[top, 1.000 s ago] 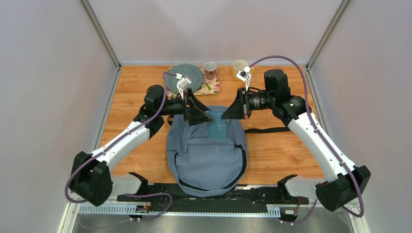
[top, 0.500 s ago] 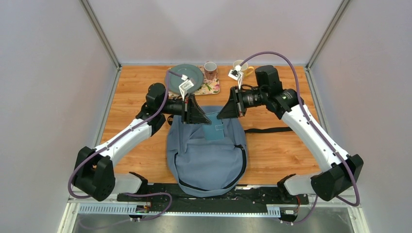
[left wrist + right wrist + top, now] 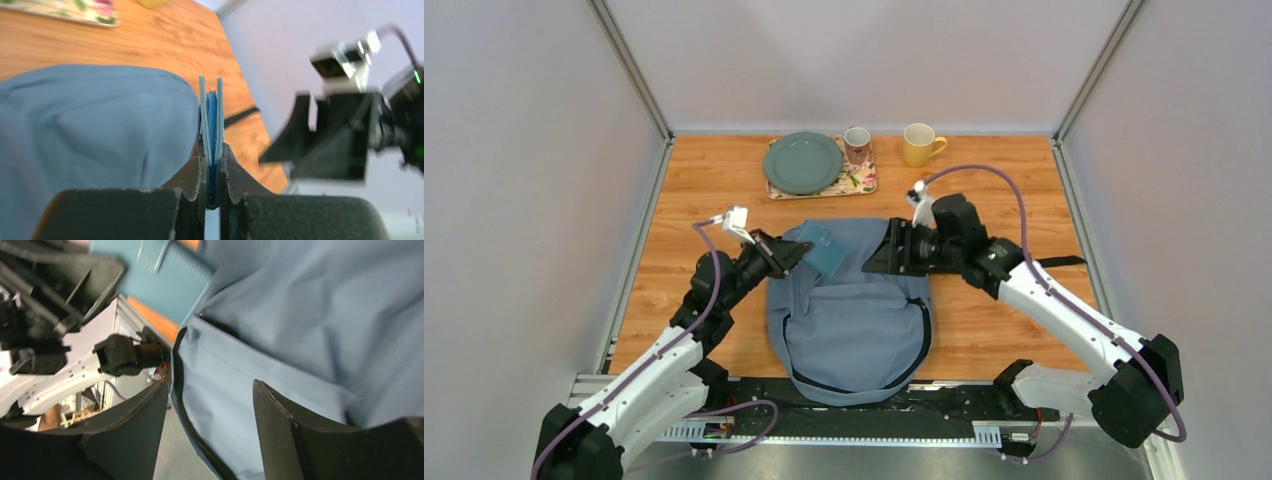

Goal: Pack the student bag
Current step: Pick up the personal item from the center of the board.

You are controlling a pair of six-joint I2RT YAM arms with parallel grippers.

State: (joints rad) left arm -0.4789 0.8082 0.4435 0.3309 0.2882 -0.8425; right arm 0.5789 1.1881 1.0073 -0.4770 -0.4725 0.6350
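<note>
Grey-blue fabric marks the student bag (image 3: 849,310), which is laid flat at the middle of the counter's (image 3: 694,180) near edge, its top turned toward the far edge. A teal case (image 3: 822,252) is clamped edge-on between the left fingers (image 3: 192,170) and is held tilted above the bag's far corner on the left arm's side. The right fingers (image 3: 280,430) are spread apart with nothing between them. They are moving well above the bag, near the case but apart from it.

Several things could go wrong from here. No open mouth is held wide in the bag; only a narrow dark slit is seen in the right wrist view. The case could therefore be dropped onto the fabric, or caught on a seam, rather than slid inside. The case is gripped along one edge only, so it could pivot or slip if pressed against the cloth. The two wrists are close together over the bag, and a careless approach could bring them into contact. Soft fabric could also be dragged along and the bag shifted toward the near edge.

At the far edge a green plate (image 3: 802,162) sits on a floral tray (image 3: 861,184), with a patterned mug (image 3: 856,145) at its corner and a yellow mug (image 3: 918,145) beside it, all well apart from the bag.

No brand, label or writing can be read on anything.
</note>
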